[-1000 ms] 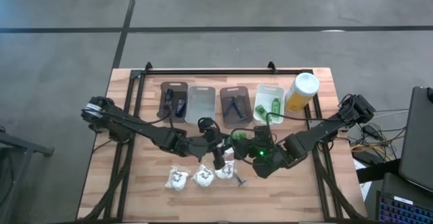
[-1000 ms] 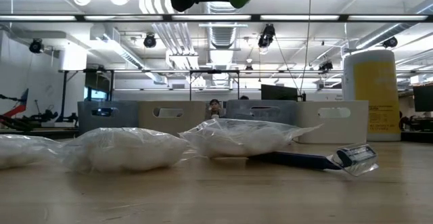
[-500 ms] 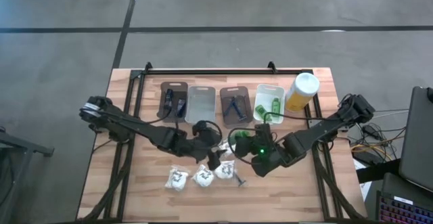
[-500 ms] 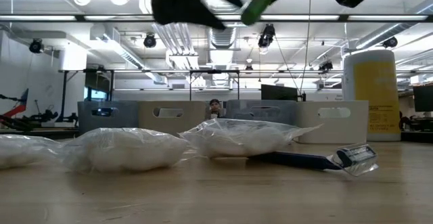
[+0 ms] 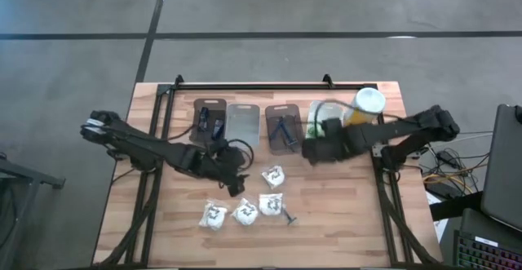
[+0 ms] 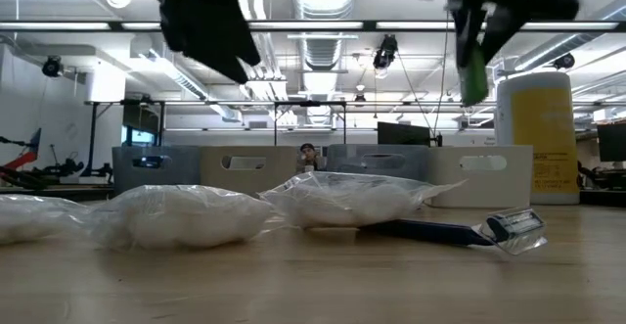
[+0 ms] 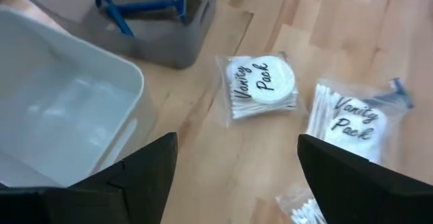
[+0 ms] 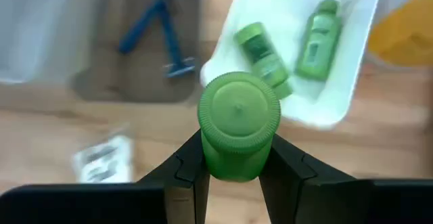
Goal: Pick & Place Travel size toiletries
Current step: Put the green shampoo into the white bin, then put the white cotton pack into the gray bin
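Note:
My right gripper hovers by the near edge of the white tray and is shut on a small green bottle, which also shows in the low view. Two more green bottles lie in that tray. My left gripper is open above bare table, left of a white packet; the same packet lies flat ahead of its fingers. Three more packets and a wrapped blue razor lie nearer the table's near edge. My right gripper pinches the green bottle between its two fingers, one on each side of the round body just below the ribbed cap. It comes from above, pointing down. The bottle hangs upright below the fingers, lifted clear of the table.
Four trays stand in a row along the far side: a dark one with tubes, a clear one, a grey one with blue razors and the white one. A tall yellow bottle stands right of the white tray.
My right gripper has carried the green bottle from mid-table toward the far right, up to the white tray; the bottle has swung from tilted to upright. My left gripper has drawn back toward the table's left, away from the packets.

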Robot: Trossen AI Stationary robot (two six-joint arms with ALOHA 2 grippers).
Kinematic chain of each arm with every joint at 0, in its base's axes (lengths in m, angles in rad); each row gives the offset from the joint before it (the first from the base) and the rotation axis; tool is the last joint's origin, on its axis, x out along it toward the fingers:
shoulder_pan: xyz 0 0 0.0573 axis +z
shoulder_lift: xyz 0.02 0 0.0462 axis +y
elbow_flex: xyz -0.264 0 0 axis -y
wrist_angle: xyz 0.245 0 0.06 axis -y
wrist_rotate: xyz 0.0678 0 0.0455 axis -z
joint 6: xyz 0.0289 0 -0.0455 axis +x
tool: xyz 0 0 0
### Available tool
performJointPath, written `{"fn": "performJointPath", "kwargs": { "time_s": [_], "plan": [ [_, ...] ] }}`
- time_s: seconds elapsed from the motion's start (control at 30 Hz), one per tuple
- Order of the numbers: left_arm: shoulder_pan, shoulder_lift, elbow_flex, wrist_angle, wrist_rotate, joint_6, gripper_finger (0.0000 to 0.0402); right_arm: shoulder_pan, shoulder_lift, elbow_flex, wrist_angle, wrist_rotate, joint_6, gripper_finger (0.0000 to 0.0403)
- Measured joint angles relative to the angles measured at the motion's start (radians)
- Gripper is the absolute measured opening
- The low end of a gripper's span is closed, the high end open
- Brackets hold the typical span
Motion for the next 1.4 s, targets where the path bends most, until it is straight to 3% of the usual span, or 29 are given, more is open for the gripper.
{"fn": "performJointPath", "kwargs": {
  "time_s": [0.13, 0.3, 0.43, 0.6, 0.77, 1.1, 1.4],
  "plan": [
    [0.025, -0.095, -0.12, 0.103, 0.062, -0.048, 0.0303, -0.165, 0.01, -0.007, 0.038, -0.027, -0.183, 0.0093],
    [0.033, -0.211, -0.257, 0.196, 0.097, -0.125, 0.0294, -0.364, 0.012, -0.008, 0.038, -0.163, -0.346, 0.0093],
    [0.036, -0.277, -0.34, 0.213, 0.097, -0.216, 0.0289, -0.467, 0.04, -0.016, 0.037, -0.284, -0.434, 0.0098],
    [0.053, -0.321, -0.404, 0.22, 0.1, -0.278, 0.029, -0.54, 0.084, -0.04, 0.036, -0.34, -0.505, 0.0117],
    [0.082, -0.333, -0.421, 0.207, 0.11, -0.304, 0.0289, -0.57, 0.128, -0.062, 0.037, -0.393, -0.557, 0.0137],
    [0.131, -0.334, -0.422, 0.2, 0.11, -0.273, 0.0289, -0.567, 0.126, -0.063, 0.033, -0.393, -0.575, 0.02],
    [0.136, -0.334, -0.422, 0.206, 0.11, -0.156, 0.029, -0.403, 0.089, 0.052, 0.032, -0.271, -0.52, 0.0249]
  ]
}}
